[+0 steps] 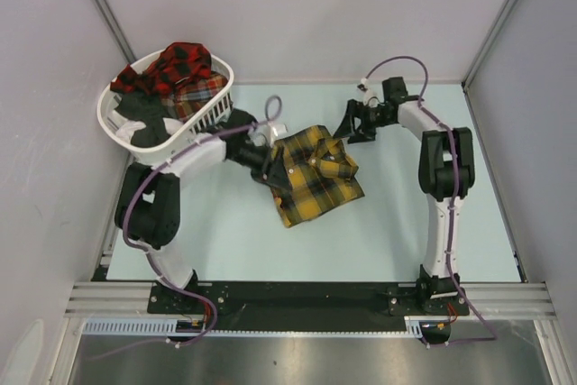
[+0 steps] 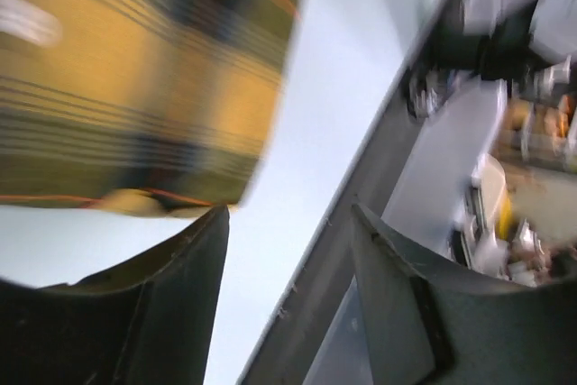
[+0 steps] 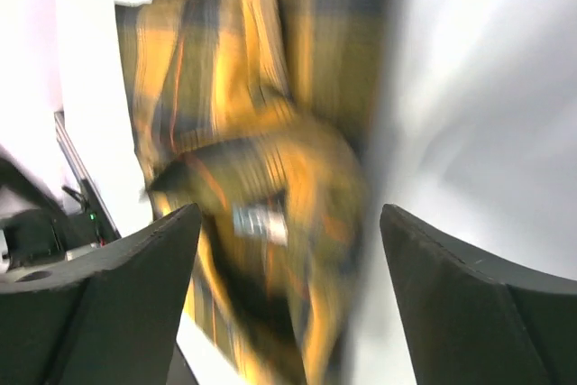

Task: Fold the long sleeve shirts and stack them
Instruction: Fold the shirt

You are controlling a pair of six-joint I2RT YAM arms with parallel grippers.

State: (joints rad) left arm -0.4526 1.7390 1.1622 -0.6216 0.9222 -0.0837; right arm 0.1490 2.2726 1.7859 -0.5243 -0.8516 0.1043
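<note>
A mustard-yellow plaid long sleeve shirt (image 1: 315,173) lies folded in a compact rectangle near the middle of the table, collar toward the back right. My left gripper (image 1: 274,178) hovers at the shirt's left edge, open, with nothing between its fingers; its wrist view shows the blurred shirt (image 2: 135,78) up and left of the left gripper (image 2: 288,214). My right gripper (image 1: 345,131) is just behind the collar, also open and empty. From its wrist camera the shirt (image 3: 261,160) lies blurred below the right gripper (image 3: 290,214). Red-and-black plaid shirts (image 1: 185,65) are heaped in a basket.
The white laundry basket (image 1: 115,122) stands at the back left corner, close behind the left arm, with darker garments (image 1: 144,114) in it too. Grey walls close the table at the back and both sides. A metal rail (image 2: 361,223) runs along the table edge.
</note>
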